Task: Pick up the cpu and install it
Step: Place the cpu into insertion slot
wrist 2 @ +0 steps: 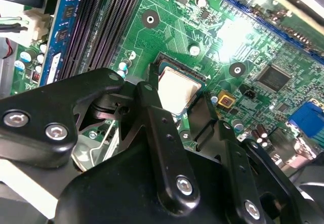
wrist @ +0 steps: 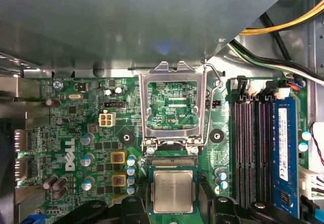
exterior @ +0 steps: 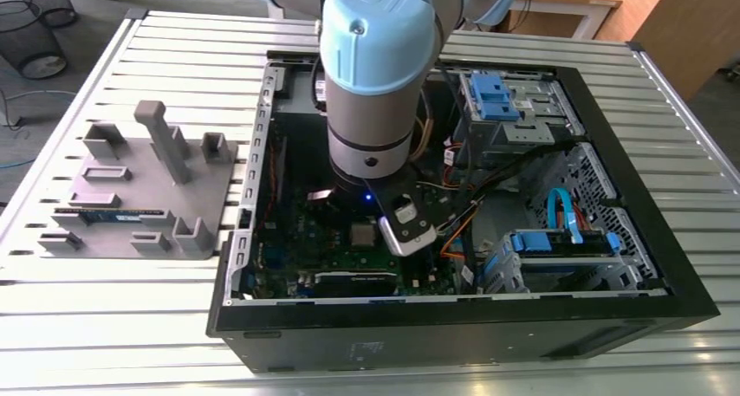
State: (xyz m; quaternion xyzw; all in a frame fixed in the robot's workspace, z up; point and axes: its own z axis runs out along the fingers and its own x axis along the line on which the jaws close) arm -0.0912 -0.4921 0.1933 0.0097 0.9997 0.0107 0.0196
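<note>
Slatted metal table [exterior: 116, 327], open computer case [exterior: 463, 331] at centre of exterior view | gripper [wrist 2: 176, 98] low over green motherboard [wrist: 76, 133] | fingers [wrist 2: 154, 133] closed on the cpu | cpu [wrist: 173, 191] flat above socket between them, beside opened hinged frame [wrist: 172, 107] | grey holder [exterior: 139, 197] at the exterior view's left

The cpu [wrist 2: 176, 89] held above the motherboard socket [wrist 2: 178, 66]

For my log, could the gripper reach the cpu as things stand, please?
Yes: the socket frame is hinged up off the cpu, and the gripper already holds it between its fingers.
</note>
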